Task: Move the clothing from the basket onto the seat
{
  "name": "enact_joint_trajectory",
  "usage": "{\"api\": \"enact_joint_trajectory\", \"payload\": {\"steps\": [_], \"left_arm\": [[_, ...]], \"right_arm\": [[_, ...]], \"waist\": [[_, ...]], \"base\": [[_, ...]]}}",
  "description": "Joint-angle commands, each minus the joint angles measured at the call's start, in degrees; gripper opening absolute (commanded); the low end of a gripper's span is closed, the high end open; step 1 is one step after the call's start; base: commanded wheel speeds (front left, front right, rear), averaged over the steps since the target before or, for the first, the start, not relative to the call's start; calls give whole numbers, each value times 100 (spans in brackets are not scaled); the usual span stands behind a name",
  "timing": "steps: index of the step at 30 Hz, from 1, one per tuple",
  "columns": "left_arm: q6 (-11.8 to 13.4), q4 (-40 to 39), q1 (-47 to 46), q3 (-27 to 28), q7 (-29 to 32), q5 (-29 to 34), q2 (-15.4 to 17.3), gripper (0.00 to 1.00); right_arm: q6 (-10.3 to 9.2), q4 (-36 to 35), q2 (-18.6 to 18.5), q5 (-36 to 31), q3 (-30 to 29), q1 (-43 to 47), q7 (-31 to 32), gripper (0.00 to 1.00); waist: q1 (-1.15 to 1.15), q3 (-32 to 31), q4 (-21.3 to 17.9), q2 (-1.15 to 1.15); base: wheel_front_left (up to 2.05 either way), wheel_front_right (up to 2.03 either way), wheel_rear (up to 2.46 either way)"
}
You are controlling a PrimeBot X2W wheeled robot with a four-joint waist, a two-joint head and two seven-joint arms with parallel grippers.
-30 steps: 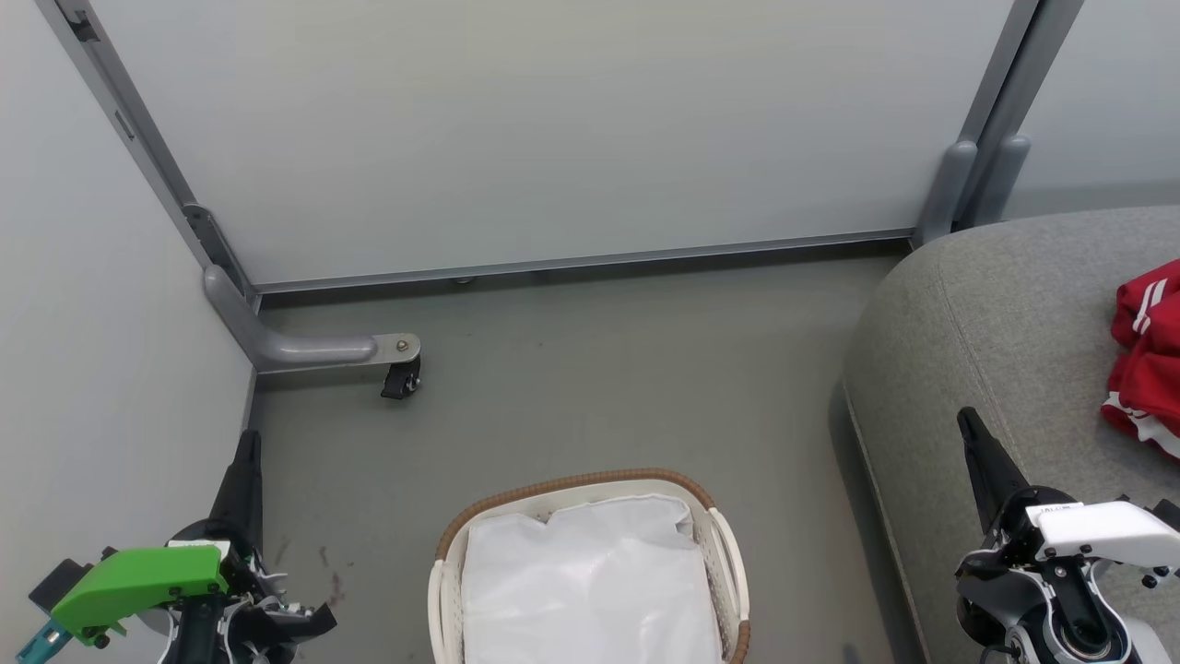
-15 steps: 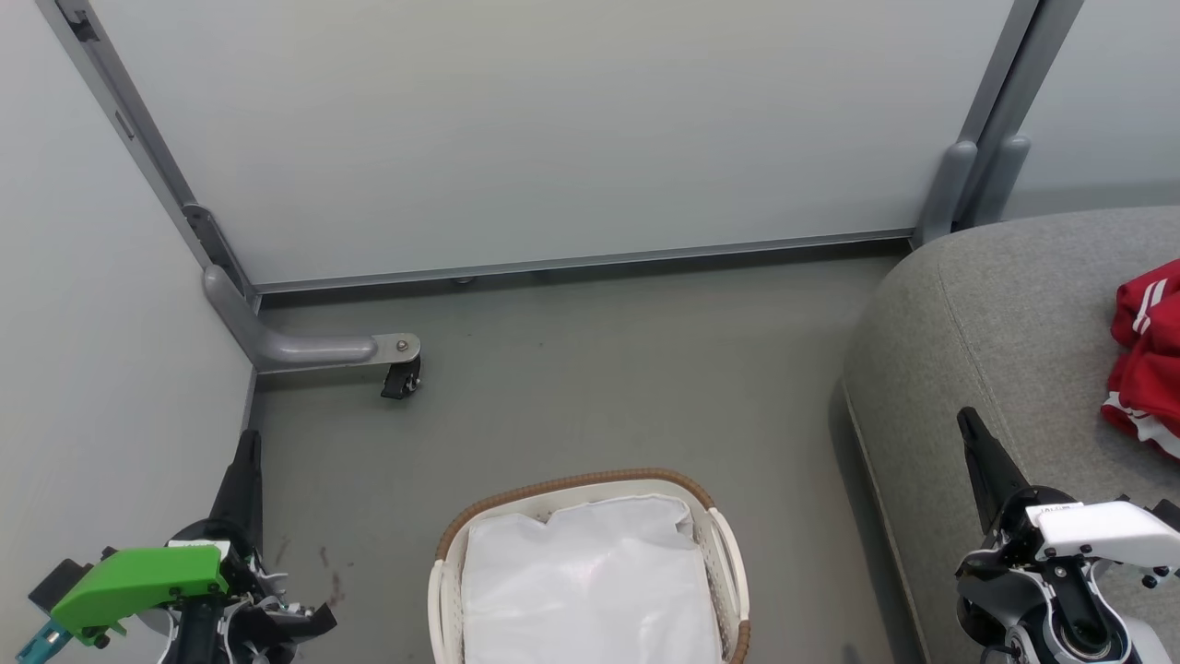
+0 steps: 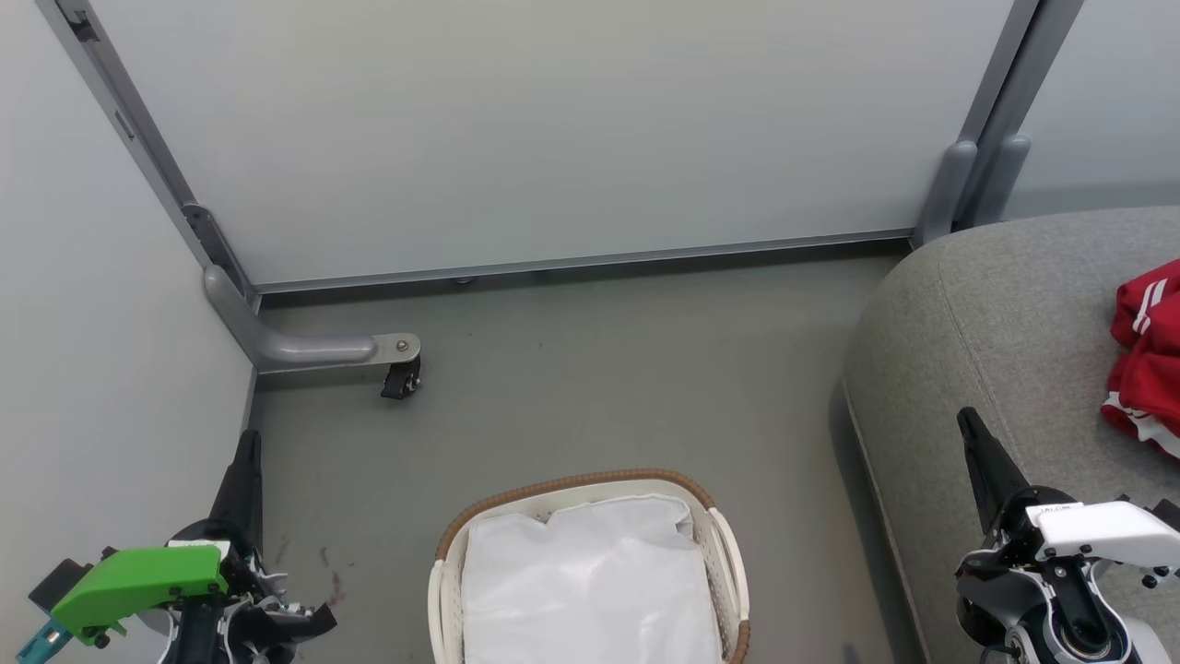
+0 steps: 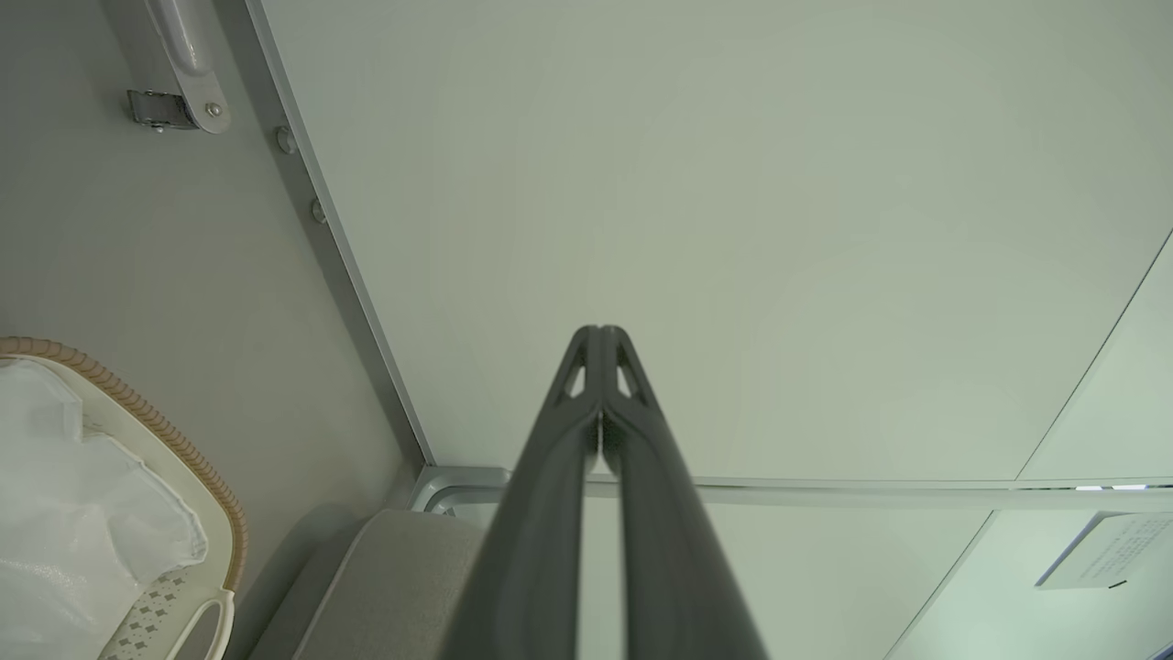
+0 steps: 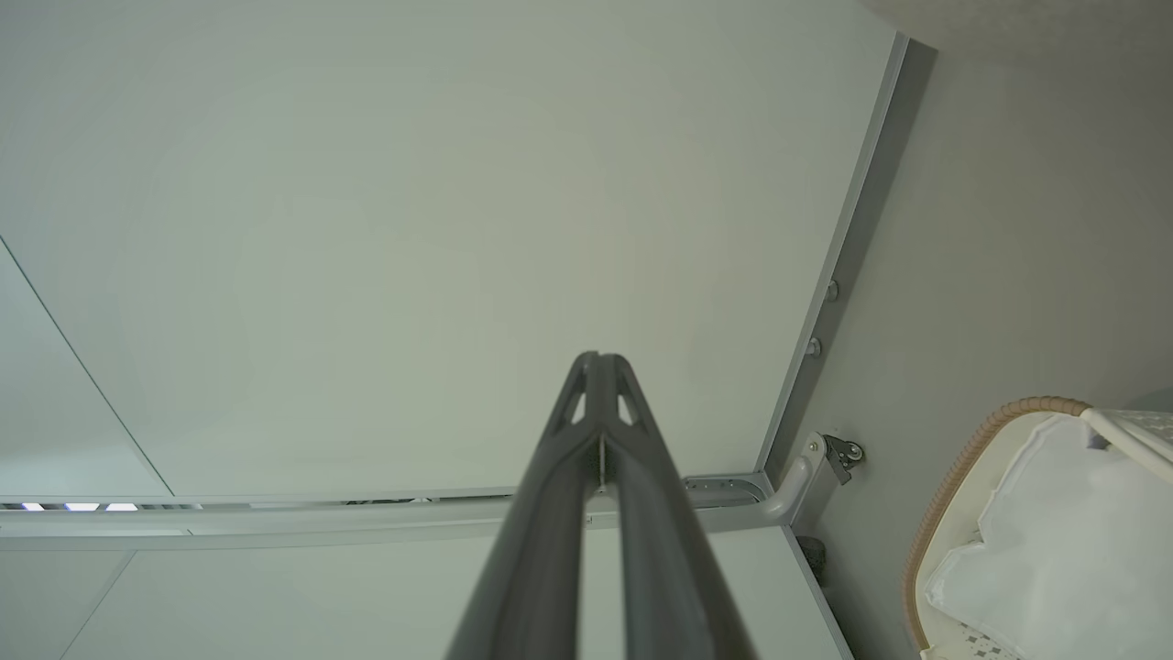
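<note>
Clothing [image 3: 1148, 355] on the seat [image 3: 996, 304], basket [image 3: 572, 484] holding its liner [image 3: 590, 572]
The clothing lies to the right of the nearer right tool [image 3: 966, 417]; that and the left tool [image 3: 247, 439] are both closed, empty.

My head camera looks forward and down on the floor [image 3: 599, 369]: basket [image 3: 581, 480] at 6 o'clock, seat [image 3: 996, 314] at 3. Wrist cameras sight along my left claw [image 4: 600, 332] and right claw [image 5: 600, 357] toward the partition [image 3: 553, 129]; all three share the basket's rim.

Pale partition panel [image 3: 553, 138]; black caster [image 3: 402, 378] under metal foot [image 3: 313, 349]; grey floor [image 3: 599, 369], small marks [image 3: 329, 567], possibly stains.
</note>
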Motion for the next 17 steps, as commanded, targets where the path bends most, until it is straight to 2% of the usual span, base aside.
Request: {"api": "enact_joint_trajectory", "payload": {"steps": [1, 17], "left_arm": [[-28, -5, -52, 13, 19, -17, 36, 0], [-26, -7, -52, 12, 19, -18, 36, 0]], "right_arm": [[-2, -17, -34, 18, -13, 62, 15, 0], [-2, -17, -33, 18, -12, 63, 15, 0]], "waist": [[0, 0, 0, 0], [0, 0, 0, 0]], "base": [[0, 0, 0], [0, 0, 0]]}}
